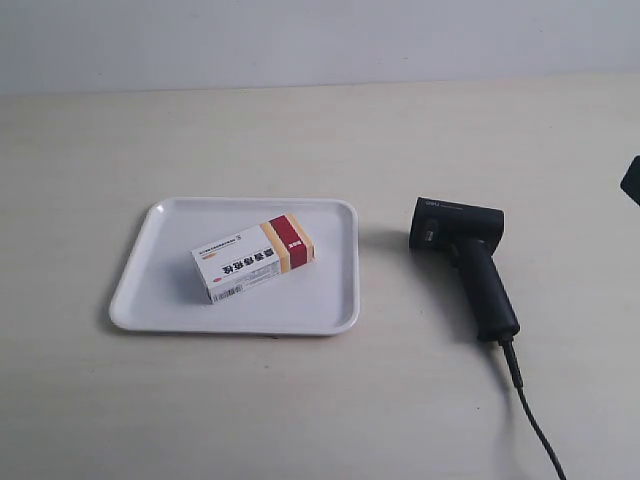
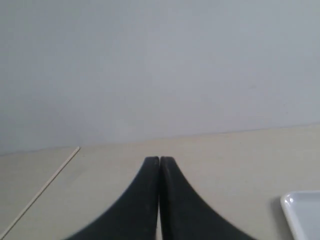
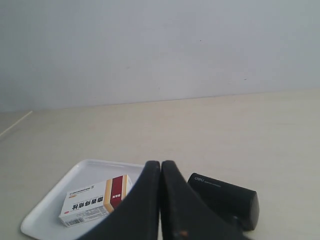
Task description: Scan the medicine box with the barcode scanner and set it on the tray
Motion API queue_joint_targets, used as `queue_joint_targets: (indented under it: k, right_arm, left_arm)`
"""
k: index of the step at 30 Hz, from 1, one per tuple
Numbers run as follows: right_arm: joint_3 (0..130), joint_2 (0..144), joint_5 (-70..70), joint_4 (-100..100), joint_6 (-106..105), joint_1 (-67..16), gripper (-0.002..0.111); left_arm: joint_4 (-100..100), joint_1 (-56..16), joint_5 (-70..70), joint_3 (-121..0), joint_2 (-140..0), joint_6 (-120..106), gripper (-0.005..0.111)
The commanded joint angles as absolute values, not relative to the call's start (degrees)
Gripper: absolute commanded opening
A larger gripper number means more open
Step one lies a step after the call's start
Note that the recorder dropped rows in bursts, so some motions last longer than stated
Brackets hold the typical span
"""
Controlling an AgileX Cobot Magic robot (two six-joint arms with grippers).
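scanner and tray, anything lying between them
Nothing: in the exterior view only bare table separates the tray from the scanner. The medicine box lies on the tray.

Soft, even, fairly bright light; the tray (image 1: 150, 290) and scanner (image 1: 470, 260) cast faint shadows on the tabletop (image 1: 320, 400); wrist views slightly soft, no glare

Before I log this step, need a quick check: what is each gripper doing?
Left gripper: closed, holding nothing.
Right gripper: closed, holding nothing; box lies on the tray.
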State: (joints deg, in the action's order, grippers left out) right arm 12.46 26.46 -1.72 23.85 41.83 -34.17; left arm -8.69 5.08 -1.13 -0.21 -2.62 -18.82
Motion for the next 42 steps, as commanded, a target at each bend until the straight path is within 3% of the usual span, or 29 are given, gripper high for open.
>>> queue_joint_targets:
  k: [1, 19, 42]
  right_arm:
    - [12.17, 26.04, -1.48, 24.10, 41.48, -34.00, 0.000]
    - [12.17, 26.04, -1.64, 24.10, 41.48, -34.00, 0.000]
    - [12.17, 26.04, -1.62, 23.97, 41.48, -34.00, 0.000]
  left_arm:
    - [-1.98, 5.75, -7.80, 0.00, 0.00, -11.61, 0.003]
    - [3.82, 5.75, -15.80, 0.00, 0.00, 0.48, 0.003]
    - [3.82, 5.75, -17.20, 0.00, 0.00, 0.00, 0.003]
